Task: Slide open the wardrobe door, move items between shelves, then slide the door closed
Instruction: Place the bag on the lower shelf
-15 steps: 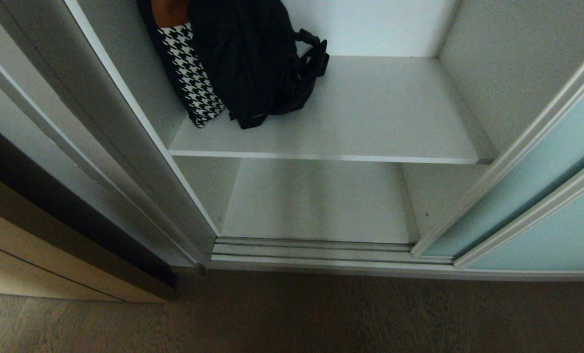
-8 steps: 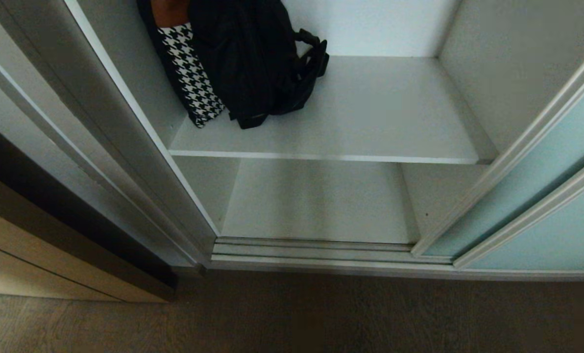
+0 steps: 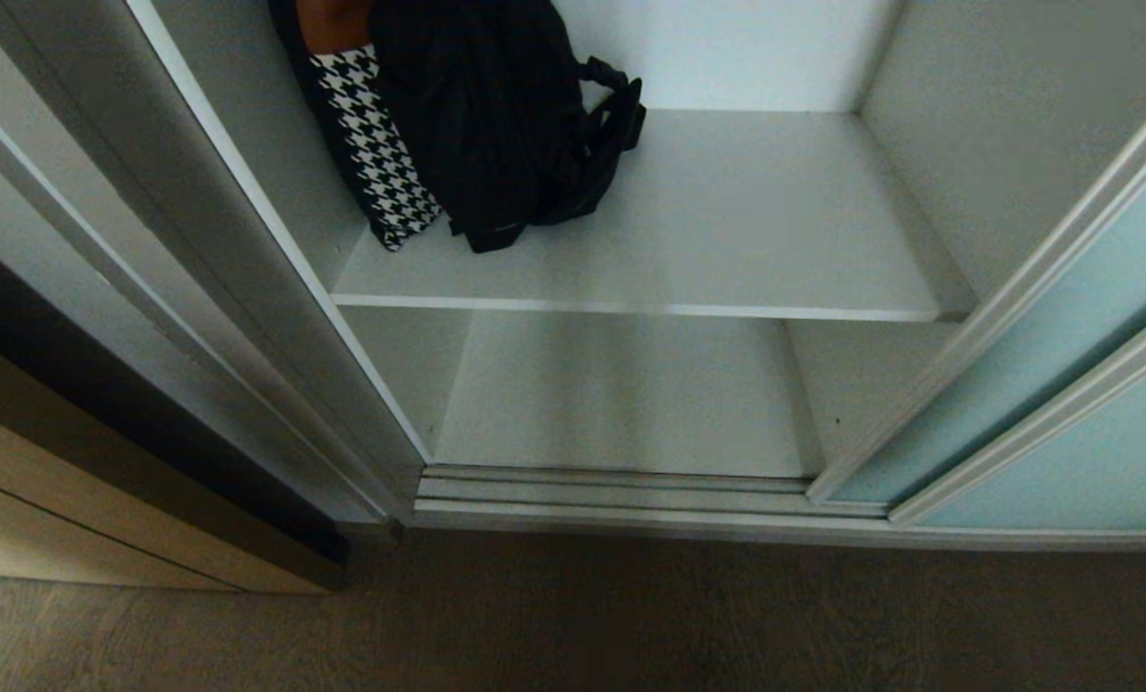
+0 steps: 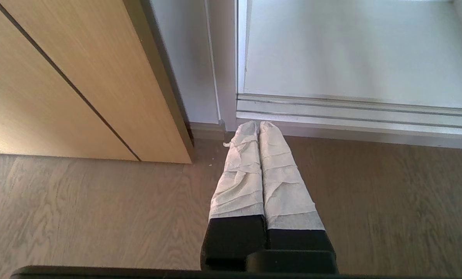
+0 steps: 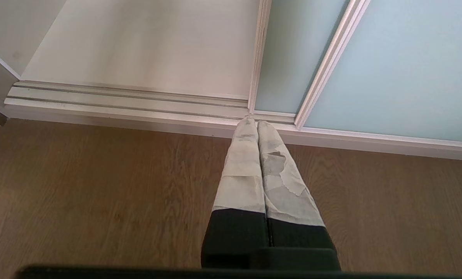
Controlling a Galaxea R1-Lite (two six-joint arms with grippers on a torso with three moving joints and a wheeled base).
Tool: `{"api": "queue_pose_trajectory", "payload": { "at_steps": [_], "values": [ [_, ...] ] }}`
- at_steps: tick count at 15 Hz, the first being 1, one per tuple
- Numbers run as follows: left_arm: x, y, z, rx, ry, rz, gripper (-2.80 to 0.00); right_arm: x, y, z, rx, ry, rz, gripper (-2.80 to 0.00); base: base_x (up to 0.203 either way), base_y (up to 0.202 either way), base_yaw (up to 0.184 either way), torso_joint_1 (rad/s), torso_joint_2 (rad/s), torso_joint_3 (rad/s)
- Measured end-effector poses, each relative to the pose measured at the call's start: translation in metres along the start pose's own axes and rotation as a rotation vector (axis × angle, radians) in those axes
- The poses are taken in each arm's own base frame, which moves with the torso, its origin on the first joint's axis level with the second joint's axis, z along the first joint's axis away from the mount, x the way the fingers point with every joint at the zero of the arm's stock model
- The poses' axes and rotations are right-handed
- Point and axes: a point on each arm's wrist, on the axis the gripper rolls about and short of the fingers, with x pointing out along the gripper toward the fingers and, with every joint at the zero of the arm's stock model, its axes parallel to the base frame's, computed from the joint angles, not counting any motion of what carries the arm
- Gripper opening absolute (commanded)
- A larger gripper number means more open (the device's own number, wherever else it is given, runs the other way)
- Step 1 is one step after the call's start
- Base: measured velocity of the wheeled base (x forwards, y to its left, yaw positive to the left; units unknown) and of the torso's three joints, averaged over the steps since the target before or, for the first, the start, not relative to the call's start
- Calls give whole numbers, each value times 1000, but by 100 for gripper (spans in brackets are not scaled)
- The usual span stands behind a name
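Note:
The wardrobe stands open in the head view, with the sliding wardrobe door [image 3: 1063, 384] of pale aqua glass pushed to the right. On the upper grey shelf [image 3: 727, 240], at its left rear, lean a houndstooth soft piece [image 3: 376, 144] and a black cloth bundle [image 3: 496, 115] with black straps [image 3: 616, 106]. The lower shelf [image 3: 621, 394] is bare. Neither arm shows in the head view. My left gripper [image 4: 259, 124] is shut and empty above the wooden floor near the door track. My right gripper [image 5: 257, 122] is shut and empty, by the door's lower frame [image 5: 277, 114].
A ribbed silver floor track [image 3: 611, 490] runs along the wardrobe's front. A light tan wooden cabinet front [image 3: 73, 519] stands to the left of the wardrobe's grey side wall [image 3: 246, 288]. Brown wooden floor [image 3: 573, 625] lies in front.

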Motion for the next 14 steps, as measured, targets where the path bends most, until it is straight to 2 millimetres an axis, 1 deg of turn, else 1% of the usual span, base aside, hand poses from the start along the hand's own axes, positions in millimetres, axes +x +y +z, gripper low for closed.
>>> {"api": "queue_pose_trajectory", "payload": {
  "at_steps": [14],
  "values": [
    [0,0,0,-1,1,0,-280,0,0,0,0,0,0,-280,0,0,0,0,0,0]
  ]
}}
